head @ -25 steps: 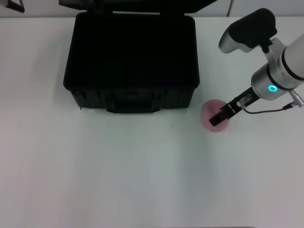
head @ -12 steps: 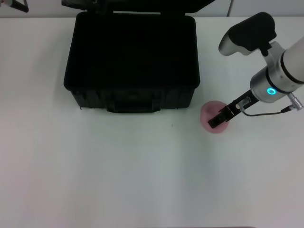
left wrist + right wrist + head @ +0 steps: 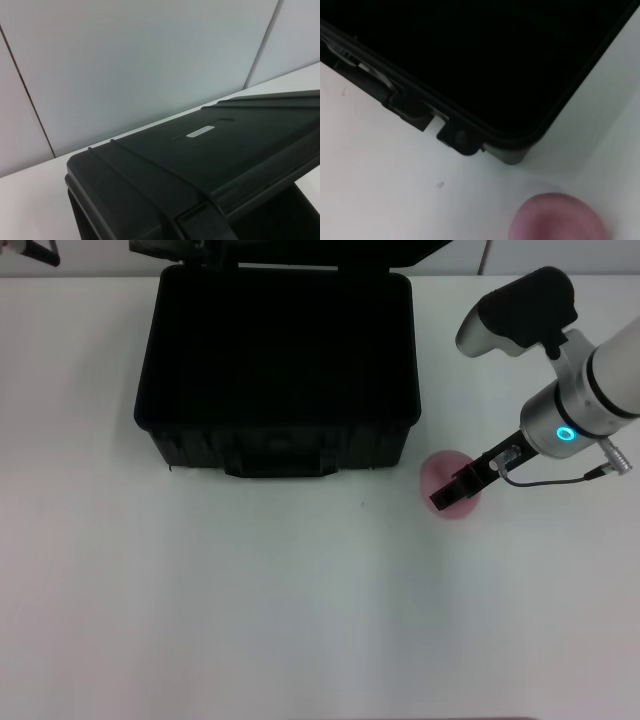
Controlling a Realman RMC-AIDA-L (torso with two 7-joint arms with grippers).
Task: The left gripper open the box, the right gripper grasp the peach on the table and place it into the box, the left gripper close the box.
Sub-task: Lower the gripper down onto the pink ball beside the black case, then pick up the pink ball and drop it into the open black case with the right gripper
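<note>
Reaching down onto the peach (image 3: 447, 484), the right claw (image 3: 447, 498) sits with its black tip over the fruit's near side, but whether the fingers have closed on it or merely straddle it cannot be told from the head view. Over the last second the claw tip has crept a little toward the robot's left, while the peach has stayed where it was on the desk (image 3: 300, 620). That suggests the grasp is being settled, not yet a lift. The right wrist view shows the pink top of the fruit low in frame, just beside the front right corner of the box (image 3: 277, 365), not touching it. The box stands open, its dark inside bare and its lid raised at the back as before. The left claw is not to be seen; its wrist camera looks along the upheld lid (image 3: 215, 160), so it is probably holding the lid up.
</note>
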